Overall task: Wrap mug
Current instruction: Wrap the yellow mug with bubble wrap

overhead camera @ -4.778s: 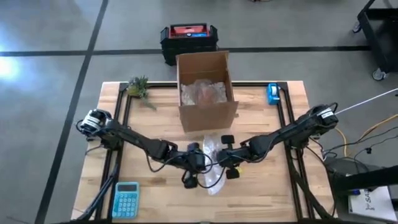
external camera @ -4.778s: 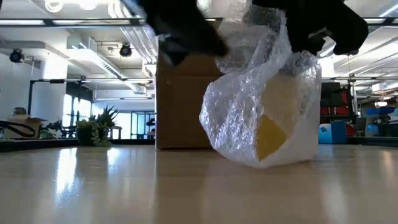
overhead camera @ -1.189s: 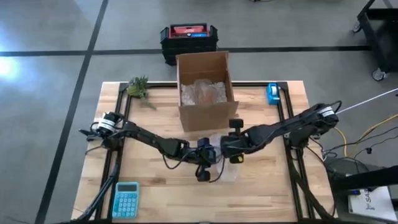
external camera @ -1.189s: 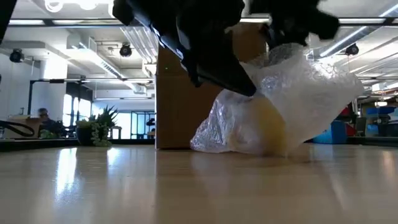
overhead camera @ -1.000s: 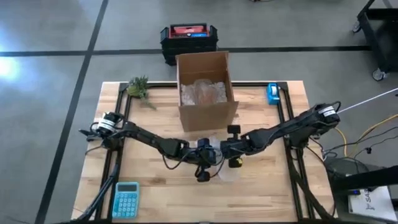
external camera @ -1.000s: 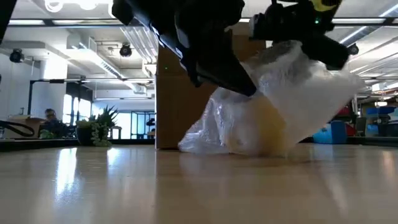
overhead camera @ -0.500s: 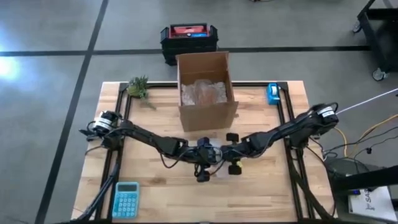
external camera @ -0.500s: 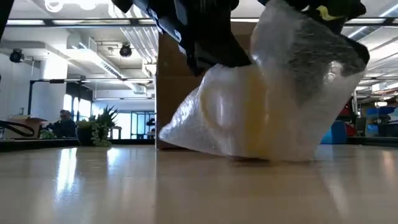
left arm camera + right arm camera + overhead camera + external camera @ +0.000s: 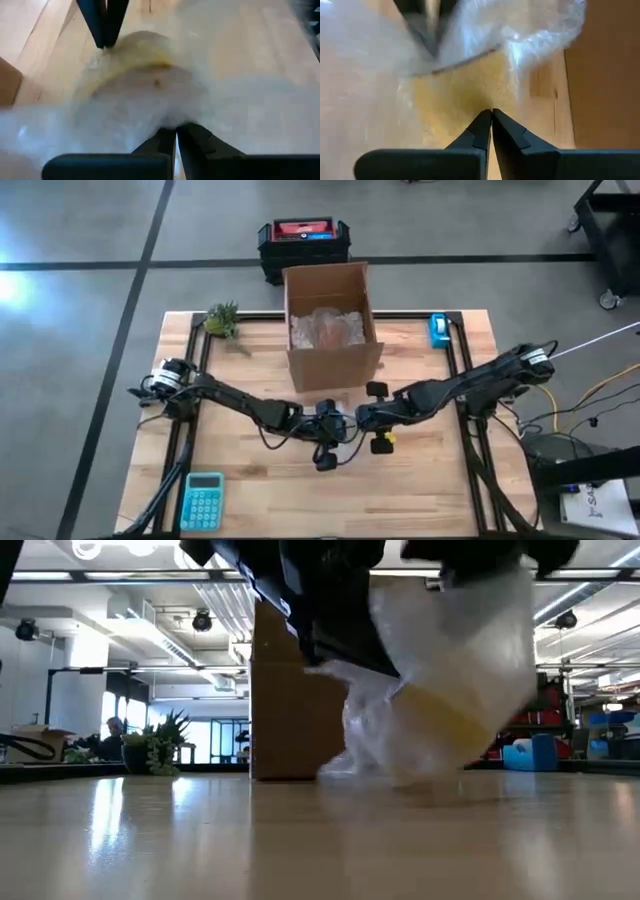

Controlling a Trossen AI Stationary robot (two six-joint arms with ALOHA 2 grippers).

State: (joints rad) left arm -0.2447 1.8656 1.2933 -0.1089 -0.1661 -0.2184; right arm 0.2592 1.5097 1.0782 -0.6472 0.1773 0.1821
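Pincers meet mid-table: left pincer (image 9: pixel 175 136) and right pincer (image 9: pixel 491 120) both pressed together on the bubble wrap (image 9: pixel 450 660) round the yellow mug (image 9: pixel 445 725), before the cardboard box (image 9: pixel 330 325). Film's slippery and soft, mug breakable; pinch gathered wrap.

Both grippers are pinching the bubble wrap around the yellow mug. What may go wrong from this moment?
The left gripper and right gripper pinch only the thin bubble wrap, so it may tear or slip free. The yellow mug hangs tilted inside, seemingly lifted; it could slide out and drop on the table. The cardboard box is near; a swing may hit it.
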